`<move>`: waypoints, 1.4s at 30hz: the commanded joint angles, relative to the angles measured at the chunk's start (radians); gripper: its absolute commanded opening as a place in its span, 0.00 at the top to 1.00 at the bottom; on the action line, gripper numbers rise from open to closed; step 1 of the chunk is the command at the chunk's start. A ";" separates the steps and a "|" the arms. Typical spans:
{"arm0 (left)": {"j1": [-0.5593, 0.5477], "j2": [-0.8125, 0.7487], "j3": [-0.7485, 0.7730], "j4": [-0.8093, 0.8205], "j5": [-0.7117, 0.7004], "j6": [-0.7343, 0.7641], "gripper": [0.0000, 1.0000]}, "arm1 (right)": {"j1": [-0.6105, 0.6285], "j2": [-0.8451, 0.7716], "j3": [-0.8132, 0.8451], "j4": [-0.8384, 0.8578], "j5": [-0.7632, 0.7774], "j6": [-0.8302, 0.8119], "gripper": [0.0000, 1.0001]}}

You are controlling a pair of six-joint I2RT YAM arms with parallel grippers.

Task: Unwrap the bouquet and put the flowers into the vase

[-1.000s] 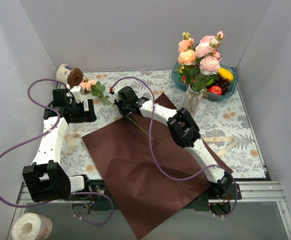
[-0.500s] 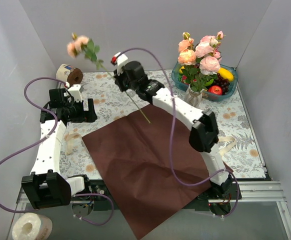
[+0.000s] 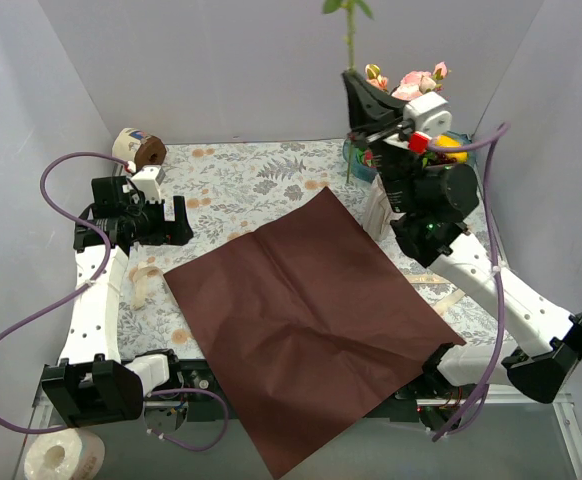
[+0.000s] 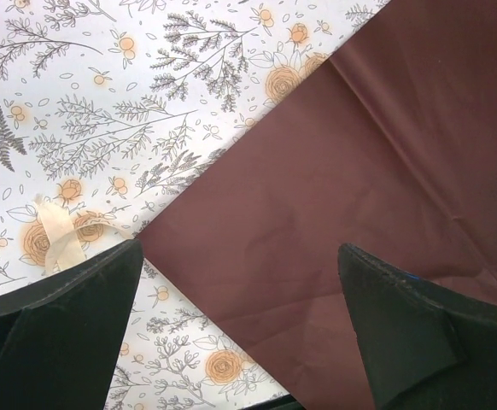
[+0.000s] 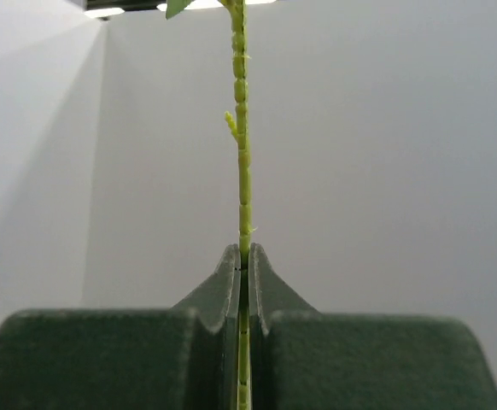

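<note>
Where the floral-print counter (image 3: 271,175) filled the grey-walled enclosure, a sheet of dark red paper (image 3: 301,310) lay flat and unfolded across its middle, one corner hanging past the near edge. The right arm stood raised over the back right corner. The left arm reached along the left side, low over the counter. A blue bowl (image 3: 352,159) sat at the back right, mostly hidden behind the right arm, with one yellow fruit showing. The vase (image 3: 377,212) stood just in front of the bowl, upright, partly covered by the arm, and the pink flowers (image 3: 417,80) in it showed above the arm. A white paper roll (image 3: 137,148) with a brown core lay at the back left corner. A cream ribbon (image 4: 61,241) lay loose on the counter just off the paper's left corner. The left hand (image 4: 238,282) hung over that corner with its fingers spread wide and nothing between them. The right hand (image 5: 243,256) was clamped tight on a single flower stem (image 5: 242,154), held upright. The stem ran straight up from the closed fingers to a leaf at the top edge of the top view, its bloom out of frame. Its lower end hung down near the bowl and vase. Whether it touched either could not be told.
</note>
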 commanded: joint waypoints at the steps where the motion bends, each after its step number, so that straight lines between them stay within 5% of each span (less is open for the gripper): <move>1: 0.002 -0.003 0.048 -0.013 0.037 0.014 0.02 | -0.078 -0.037 -0.119 0.272 0.081 -0.135 0.99; 6: 0.002 0.028 0.071 -0.009 0.069 0.017 0.02 | -0.137 -0.071 -0.245 0.477 0.138 -0.183 0.99; 23: 0.002 0.080 0.107 -0.009 0.082 0.072 0.02 | -0.349 -0.037 -0.351 0.569 0.049 -0.082 0.99; 42: 0.002 0.092 0.096 -0.016 0.059 0.108 0.02 | -0.400 0.087 -0.354 0.644 -0.003 -0.017 0.99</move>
